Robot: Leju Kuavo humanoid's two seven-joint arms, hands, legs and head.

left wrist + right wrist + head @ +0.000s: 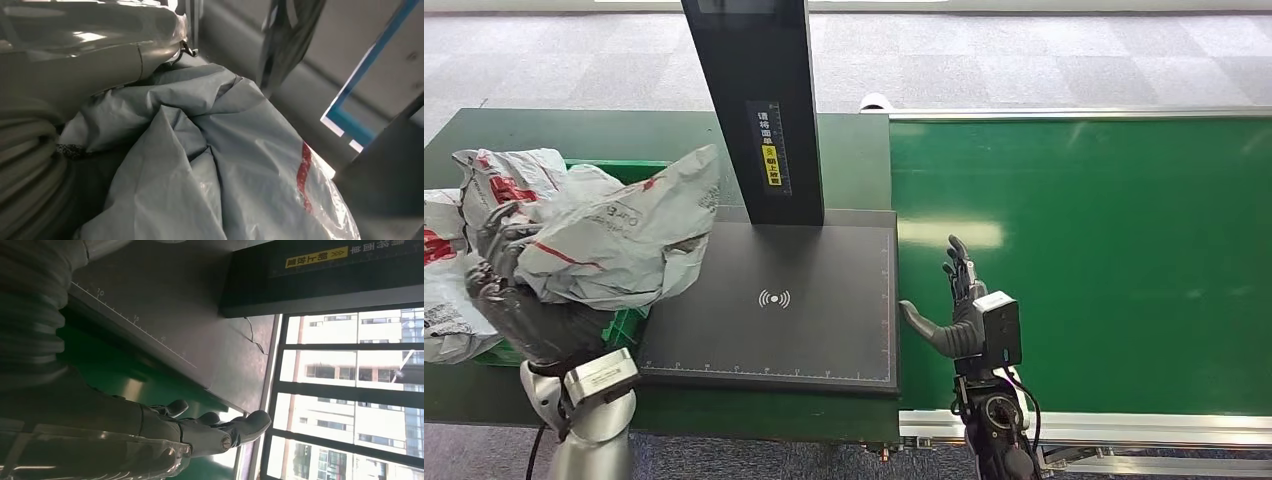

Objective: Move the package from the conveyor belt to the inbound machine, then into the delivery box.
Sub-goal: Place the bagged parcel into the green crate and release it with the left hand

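The left hand (509, 290) is gripping the package (614, 240), a crumpled grey plastic mailer with red markings, its dark fingers closing around the bag's left end. The package is being held clear of the surfaces, hanging over the left edge of the inbound machine (774, 300) and the right part of the delivery box (619, 172), a green crate standing just beside the machine on the dark green table (544, 135). Further grey and white mailers (444, 280) are lying in the crate at the far left. In the left wrist view the package (225, 165) is showing as creased grey film with a red stripe, pressed close against the hand's ribbed cover (30, 155). The inbound machine is presenting a flat black scan plate with a white wireless symbol (774, 298) and a ruled edge, and a black upright column (759, 100) carrying a yellow label is rising from its rear. The right hand (954, 300) is holding nothing, its fingers extended and spread and its thumb pointing toward the scan plate; it is hovering over the left margin of the green conveyor belt (1104, 260), just beside the machine's right edge. The right wrist view is showing the same hand (210, 427) with straight fingers above the green belt, the ruled plate edge (135, 325) running alongside.
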